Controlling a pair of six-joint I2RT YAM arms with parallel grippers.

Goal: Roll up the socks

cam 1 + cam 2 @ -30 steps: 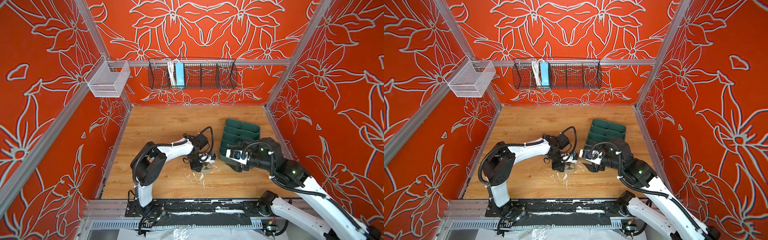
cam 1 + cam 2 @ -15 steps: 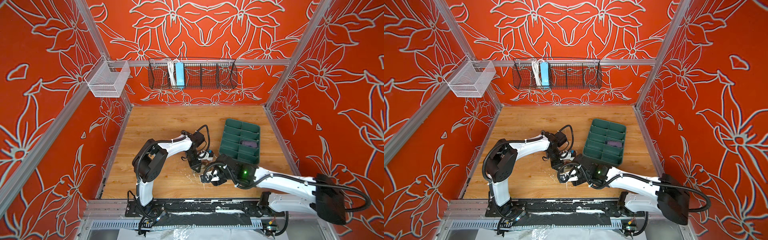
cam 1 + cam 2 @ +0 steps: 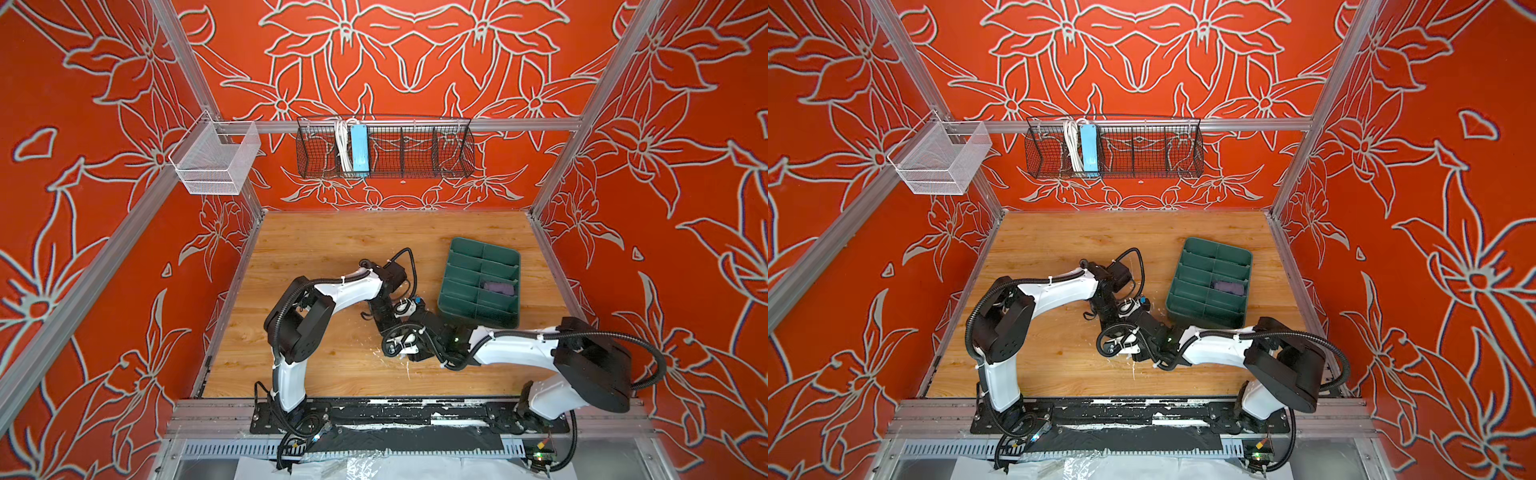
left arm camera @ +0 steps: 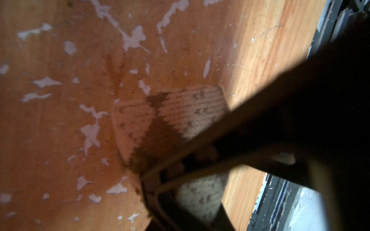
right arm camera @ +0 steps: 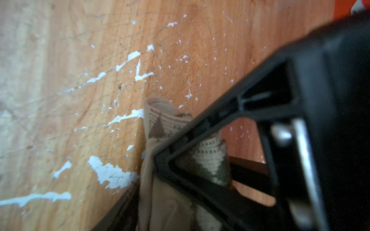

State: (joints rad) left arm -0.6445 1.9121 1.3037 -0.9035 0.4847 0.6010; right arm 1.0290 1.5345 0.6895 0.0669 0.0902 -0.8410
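The argyle sock point(image 4: 180, 112) lies on the wooden table point(image 3: 332, 257) near its middle, under the two grippers, so both top views hide it. In the left wrist view it is flat on the scratched wood. In the right wrist view one end of it stands up in a fold. The purple sock point(image 3: 497, 287) lies as a small bundle in a compartment on the right side of the green tray point(image 3: 478, 318). One dark finger point(image 4: 260, 120) of the left gripper point(image 3: 384, 322) crosses the argyle sock, and one finger point(image 5: 240, 104) of the right gripper point(image 3: 405, 340) stands against its folded end. In each wrist view the second finger is only partly visible, so I cannot tell if either pair of jaws is closed on the fabric. One second ago the right arm point(image 3: 511, 353) stood raised over the tray and covered its near part. Now it lies low along the front of the table, its gripper is just beside the left gripper, and the whole tray is uncovered. The left gripper stays almost in the same place. Behind the grippers there is bare wood up to the rear wall point(image 3: 382, 62). The tray lies just to their right, near the right edge. The right elbow is close to the right front corner, and the base rail point(image 3: 374, 415) closes the front edge.
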